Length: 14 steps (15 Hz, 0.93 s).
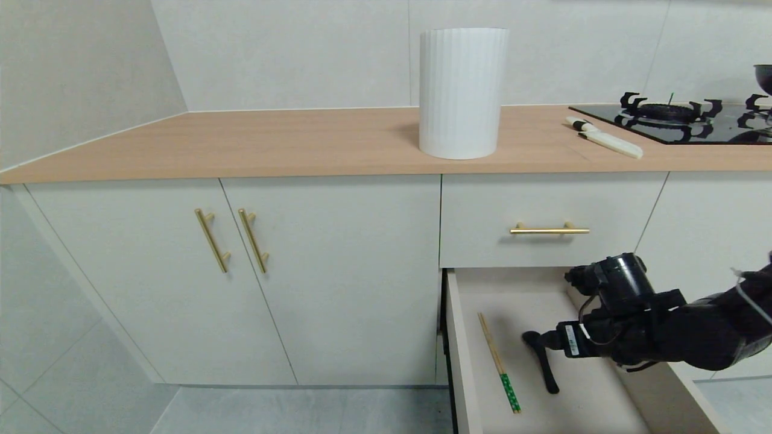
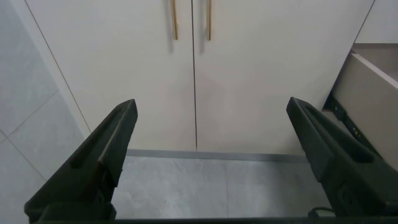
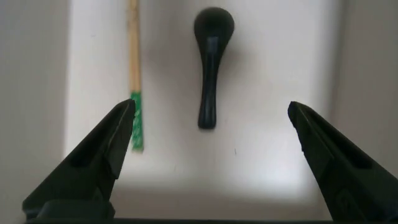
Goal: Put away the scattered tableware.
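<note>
The lower drawer [image 1: 459,343] is pulled out at the lower right. On its floor lie a pair of wooden chopsticks with green ends [image 1: 498,369] [image 3: 134,74] and a black spoon [image 1: 541,360] [image 3: 210,68]. My right gripper [image 1: 573,325] [image 3: 211,112] hangs open above the spoon, with nothing between its fingers. A white knife [image 1: 605,138] rests on the wooden counter beside the stove. Low down, my left gripper [image 2: 211,118] stands open and empty, facing the cabinet doors.
A tall white ribbed container [image 1: 461,93] stands on the counter [image 1: 271,144]. A black gas hob [image 1: 681,120] is at the far right. The upper drawer with a gold handle [image 1: 549,229] is closed, and so are two cabinet doors with gold handles [image 1: 232,241].
</note>
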Tool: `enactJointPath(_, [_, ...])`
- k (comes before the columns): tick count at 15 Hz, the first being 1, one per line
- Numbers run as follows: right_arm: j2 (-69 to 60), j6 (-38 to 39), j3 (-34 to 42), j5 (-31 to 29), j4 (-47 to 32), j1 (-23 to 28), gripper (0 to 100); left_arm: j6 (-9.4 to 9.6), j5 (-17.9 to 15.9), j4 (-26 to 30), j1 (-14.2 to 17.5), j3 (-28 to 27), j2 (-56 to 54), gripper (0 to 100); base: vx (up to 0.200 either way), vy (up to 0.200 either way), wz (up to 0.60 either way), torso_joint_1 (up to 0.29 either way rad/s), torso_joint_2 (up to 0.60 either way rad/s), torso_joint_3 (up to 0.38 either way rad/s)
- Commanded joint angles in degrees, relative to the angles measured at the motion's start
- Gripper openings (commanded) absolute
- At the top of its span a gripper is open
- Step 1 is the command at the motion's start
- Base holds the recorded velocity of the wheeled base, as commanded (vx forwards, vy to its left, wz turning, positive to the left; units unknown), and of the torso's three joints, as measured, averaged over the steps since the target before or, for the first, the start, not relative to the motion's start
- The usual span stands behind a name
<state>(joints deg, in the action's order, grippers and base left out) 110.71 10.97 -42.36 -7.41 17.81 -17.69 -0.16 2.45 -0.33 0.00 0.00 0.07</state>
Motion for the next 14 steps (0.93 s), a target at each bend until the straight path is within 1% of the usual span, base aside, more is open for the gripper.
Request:
enactJointPath(1, [-10.3,-0.1,-1.8,0.2,-7.0,-1.4,100,-0.02,0.0,0.0,0.0,0.0,0.0,100,0.000,0.000,0.00,0.000,0.00,0.000])
enactJointPath(3, [-13.2,-0.1,-4.5,0.2,-16.3,-2.3,100,-0.02,0.0,0.0,0.0,0.0,0.0,100,0.000,0.000,0.00,0.000,0.00,0.000])
enactJointPath(5, [-14.2,0.0,-5.7,0.2,-21.2,-3.1,100,-0.02,0.0,0.0,0.0,0.0,0.0,100,0.000,0.000,0.00,0.000,0.00,0.000])
enactJointPath(13, [-15.2,-1.1,-5.5,-0.3,-22.8,-3.9,100,-0.11,0.0,0.1,0.0,0.0,0.0,100,0.000,0.000,0.00,0.000,0.00,0.000])
enactJointPath(14, [-15.2,-1.1,-5.5,-0.3,-22.8,-3.8,100,-0.11,0.0,0.1,0.0,0.0,0.0,100,-0.200,0.000,0.00,0.002,0.00,0.002])
